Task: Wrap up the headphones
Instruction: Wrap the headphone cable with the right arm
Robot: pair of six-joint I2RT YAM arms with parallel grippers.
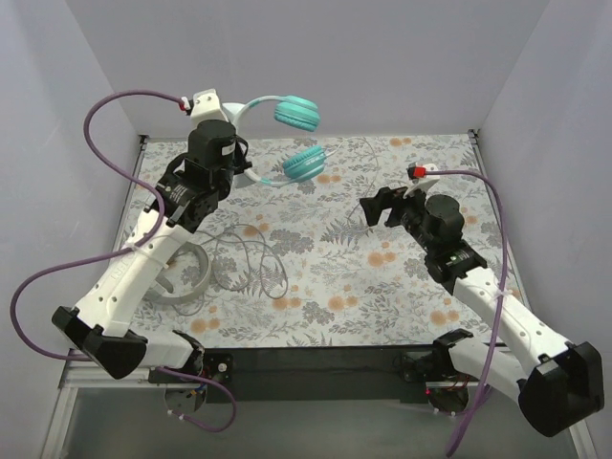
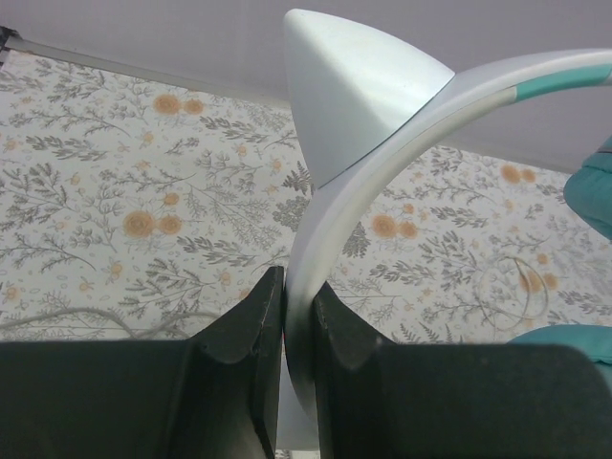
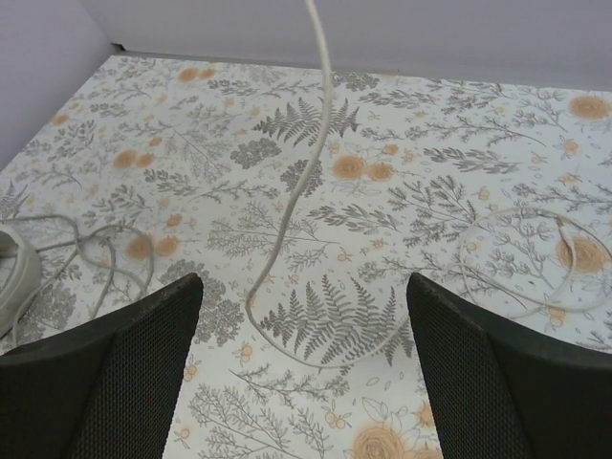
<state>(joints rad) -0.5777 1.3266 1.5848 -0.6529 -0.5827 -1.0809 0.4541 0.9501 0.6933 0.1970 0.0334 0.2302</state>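
Top: L gripper (image 1: 241, 153) clamped the teal headphones (image 1: 298, 113) at 11 o'clock, raised off desk (image 1: 402, 296); white headphones (image 1: 186, 277) lay at 8.
L wrist: jaws pinched pale headband (image 2: 382, 124).
R wrist: R gripper (image 3: 304, 287) gaped wide, holding nothing; thin cable (image 3: 287, 210) hung from 12 between fingers.

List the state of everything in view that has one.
teal headphones: held up off the table, headband pinched in left tool
left tool: shut on the headband
right tool: open, empty, above the table
white-grey headphones: lying on table, cable loose, unwrapped
pale cable: hangs from above, end looped on table
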